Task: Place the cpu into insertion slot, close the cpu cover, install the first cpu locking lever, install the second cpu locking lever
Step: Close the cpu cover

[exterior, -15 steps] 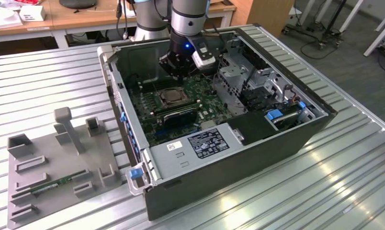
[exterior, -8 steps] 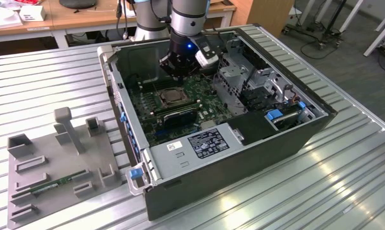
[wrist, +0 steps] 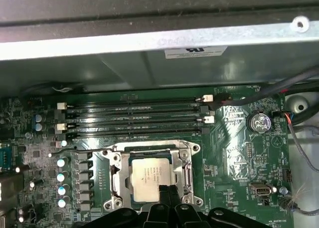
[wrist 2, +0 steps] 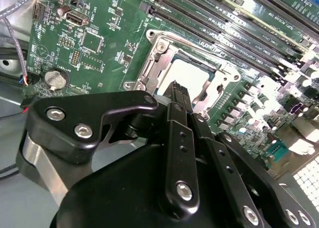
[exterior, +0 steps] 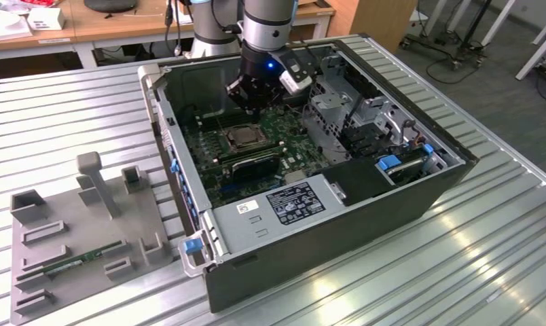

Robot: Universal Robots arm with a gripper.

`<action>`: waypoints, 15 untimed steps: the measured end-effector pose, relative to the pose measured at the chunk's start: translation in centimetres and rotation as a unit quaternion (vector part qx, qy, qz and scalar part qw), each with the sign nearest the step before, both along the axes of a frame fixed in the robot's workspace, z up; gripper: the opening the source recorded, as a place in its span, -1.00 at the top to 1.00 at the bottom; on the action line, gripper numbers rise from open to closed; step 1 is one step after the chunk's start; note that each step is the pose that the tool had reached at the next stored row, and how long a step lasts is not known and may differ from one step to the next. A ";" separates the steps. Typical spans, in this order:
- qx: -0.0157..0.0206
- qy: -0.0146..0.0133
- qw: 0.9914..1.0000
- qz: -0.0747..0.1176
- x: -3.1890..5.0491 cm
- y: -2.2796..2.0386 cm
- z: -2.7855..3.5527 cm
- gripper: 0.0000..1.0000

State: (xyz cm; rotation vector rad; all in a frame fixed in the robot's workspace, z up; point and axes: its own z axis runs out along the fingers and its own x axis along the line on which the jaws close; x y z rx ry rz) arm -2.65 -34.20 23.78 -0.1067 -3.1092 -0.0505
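1. The cpu [wrist: 149,175] is sitting flat in the insertion slot [wrist: 112,158], metal top facing up out of the open computer case [exterior: 346,224]. It's square, so there's no real long axis. Its edges run parallel to the memory slots [wrist: 134,118].
2. The cpu cover [wrist: 185,173] looks folded down, with its frame lying around the chip and the chip's top showing through the window.
3. The arm drops in from the exterior view's top, wrist pointing pretty much straight down at the motherboard [wrist: 234,158].
4. The hand [wrist: 167,190] is clenched, fingers pressed together with nothing between them. In both wrist views the tips sit right at one edge of the cpu, by the cover frame. Can't tell if they're actually touching it.
5. The case lies on its side on the ribbed metal surface [exterior: 74,115].
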 end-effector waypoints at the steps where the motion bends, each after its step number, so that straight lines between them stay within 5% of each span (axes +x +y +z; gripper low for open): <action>1: 0.000 0.000 1.000 0.000 0.00 0.00 0.00 0.79; 6: 0.000 0.000 1.000 0.002 0.00 0.00 0.00 0.79; 9: 0.000 0.000 1.000 0.020 0.00 0.00 -0.02 0.79; 15: 0.000 0.000 0.998 0.066 0.00 0.00 -0.06 0.79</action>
